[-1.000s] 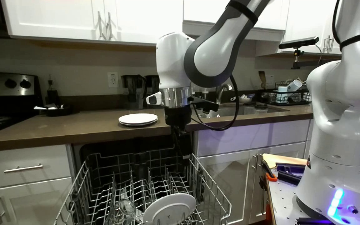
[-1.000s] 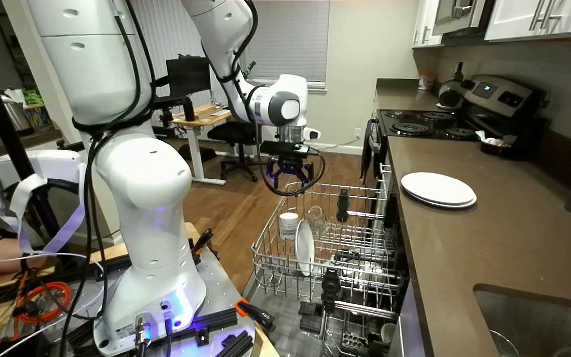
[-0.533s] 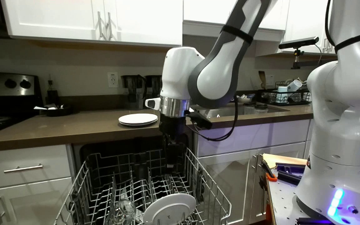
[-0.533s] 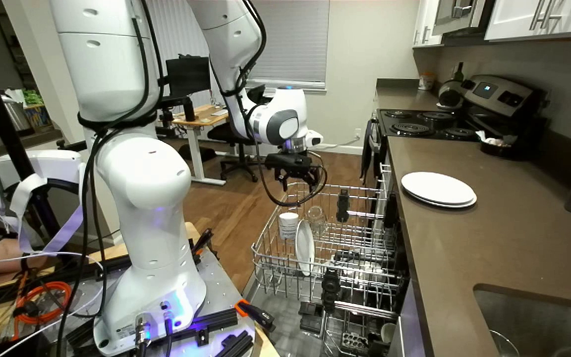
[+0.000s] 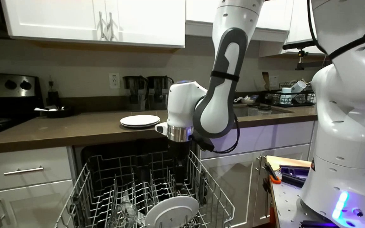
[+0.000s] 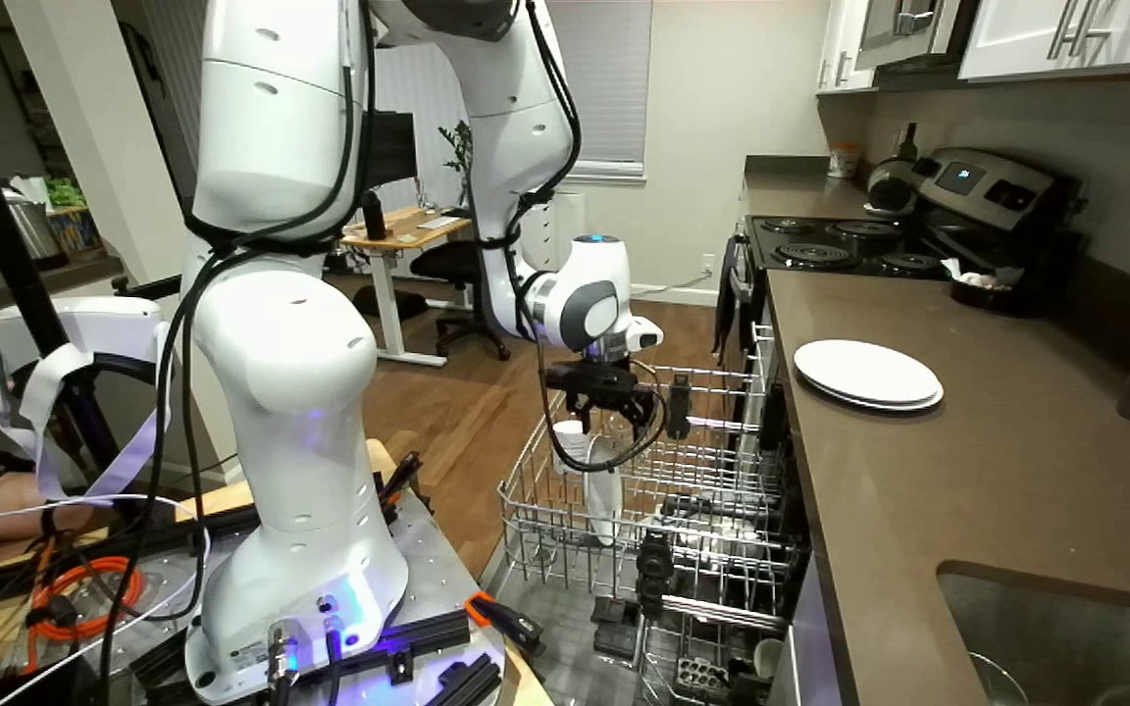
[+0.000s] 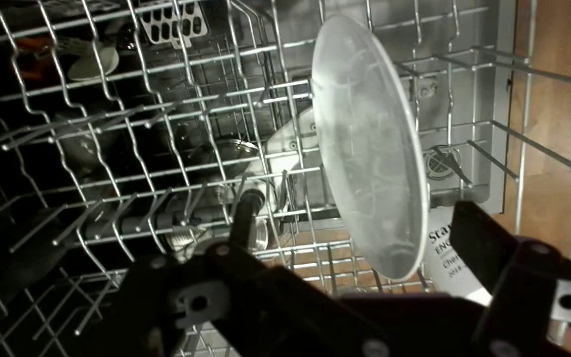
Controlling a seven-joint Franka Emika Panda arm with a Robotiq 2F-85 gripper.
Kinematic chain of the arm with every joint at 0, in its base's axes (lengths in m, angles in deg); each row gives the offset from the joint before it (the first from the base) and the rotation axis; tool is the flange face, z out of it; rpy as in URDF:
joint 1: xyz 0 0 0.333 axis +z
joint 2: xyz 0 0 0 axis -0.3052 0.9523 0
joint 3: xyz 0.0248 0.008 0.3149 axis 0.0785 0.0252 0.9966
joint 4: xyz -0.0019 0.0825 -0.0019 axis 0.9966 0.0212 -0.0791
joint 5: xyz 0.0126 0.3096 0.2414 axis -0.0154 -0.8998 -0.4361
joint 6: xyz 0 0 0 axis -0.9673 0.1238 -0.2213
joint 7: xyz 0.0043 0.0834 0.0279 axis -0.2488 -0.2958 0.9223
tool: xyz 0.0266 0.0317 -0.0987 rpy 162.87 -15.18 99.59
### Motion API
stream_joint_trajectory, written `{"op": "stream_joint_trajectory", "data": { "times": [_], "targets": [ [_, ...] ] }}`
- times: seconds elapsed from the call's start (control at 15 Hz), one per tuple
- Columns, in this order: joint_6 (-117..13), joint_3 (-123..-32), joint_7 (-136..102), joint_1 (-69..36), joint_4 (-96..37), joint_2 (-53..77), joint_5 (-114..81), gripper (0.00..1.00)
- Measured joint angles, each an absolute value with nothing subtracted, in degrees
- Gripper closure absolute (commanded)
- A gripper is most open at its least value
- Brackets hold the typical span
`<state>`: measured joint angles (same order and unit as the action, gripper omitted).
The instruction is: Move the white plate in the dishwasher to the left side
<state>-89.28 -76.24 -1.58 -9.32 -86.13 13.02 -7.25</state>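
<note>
Approach looks nearly done, the white plate (image 7: 370, 148) not yet gripped.
My gripper (image 7: 358, 206) hangs near it, jaws wide apart, holding nothing; the plate stands on edge in the dishwasher (image 5: 106, 149). I judge grasp, lift and leftward shift all remain.

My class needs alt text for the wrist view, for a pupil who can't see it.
A white plate stands on edge in a wire dishwasher rack, with the robot's jaws spread open at the bottom. A lettered white cup is partly hidden behind one jaw; wooden floor shows at right.
</note>
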Motion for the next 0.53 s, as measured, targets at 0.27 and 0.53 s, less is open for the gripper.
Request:
{"op": "stream_joint_trajectory", "data": {
  "times": [0.27, 0.53],
  "targets": [
    [-89.14, -77.02, -2.83, -9.28, -82.85, 18.61, -7.01, 0.00],
    [-88.24, -75.87, -3.82, -9.30, -81.00, 21.19, -7.24, 0.00]
  ]
}}
